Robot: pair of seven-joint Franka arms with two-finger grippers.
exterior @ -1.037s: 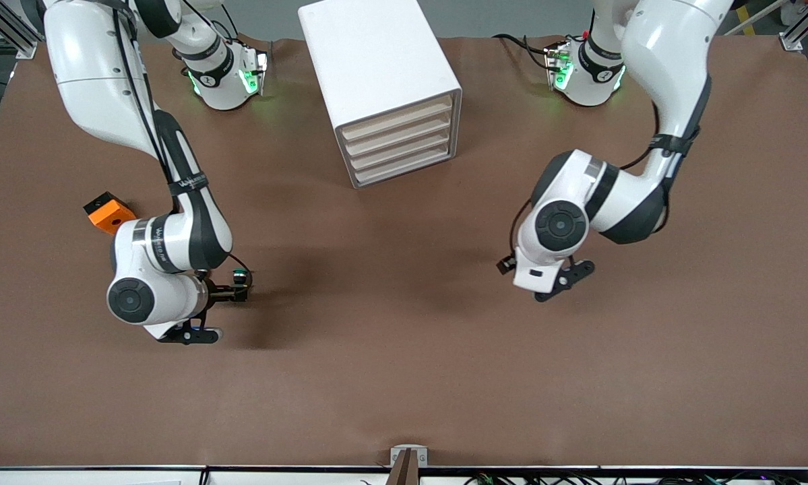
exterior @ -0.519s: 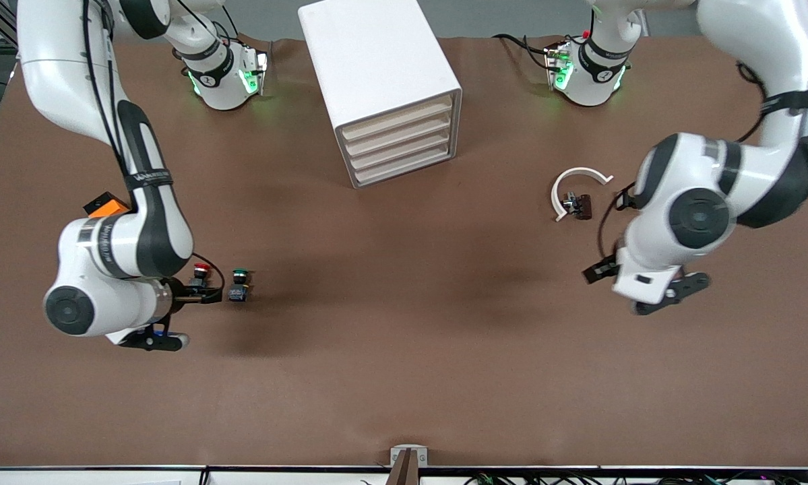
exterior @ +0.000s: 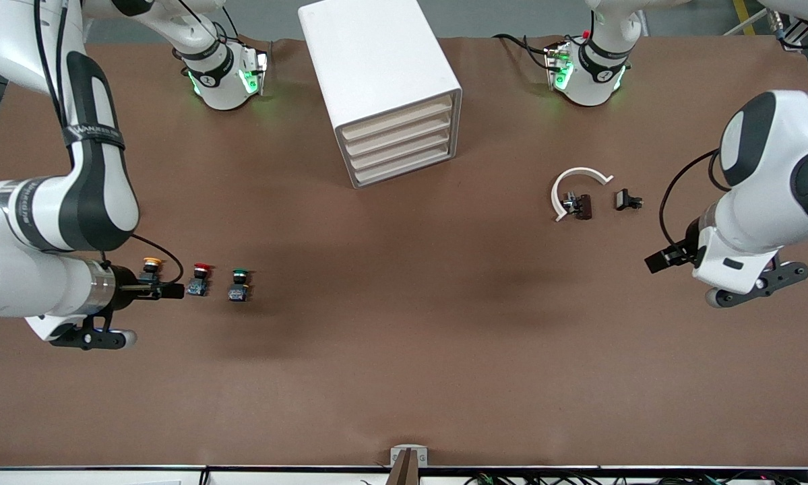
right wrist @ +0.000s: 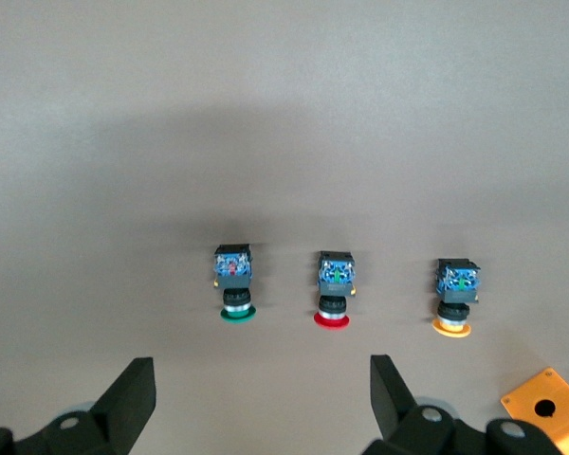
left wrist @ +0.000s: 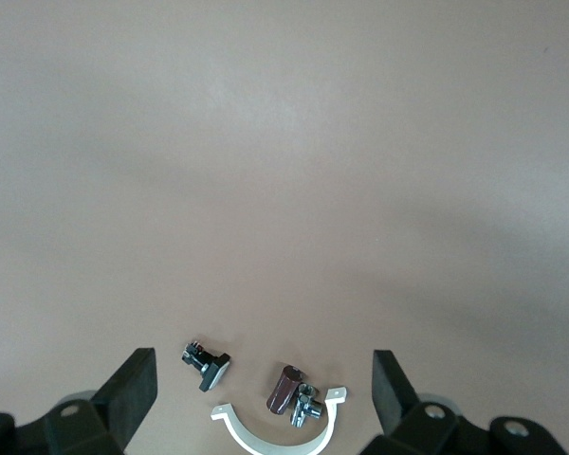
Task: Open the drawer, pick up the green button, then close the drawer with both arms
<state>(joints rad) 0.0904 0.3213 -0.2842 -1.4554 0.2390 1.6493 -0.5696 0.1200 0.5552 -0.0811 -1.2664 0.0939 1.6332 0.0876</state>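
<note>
green button point(exterior: 239, 283): green cap, blue base
cabinet point(exterior: 379, 81): white, beige drawer fronts
tabletop point(exterior: 404, 350): brown
box point(right wrist: 547, 409): orange

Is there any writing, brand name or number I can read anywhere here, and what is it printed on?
Black band on the right arm: white lettering, too blurred to read.
Silver band near the right arm's wrist: lettering, too small to read.
Cabinet, the three push buttons and the small parts near the left arm's end of the table: no writing visible.

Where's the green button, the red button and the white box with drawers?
green button point(exterior: 240, 275): front view, on the table, just right of the red button.
red button point(exterior: 201, 268): front view, on the table, in the middle of the three buttons.
white box point(exterior: 370, 54): front view, at the far side of the table, near the middle.
</note>
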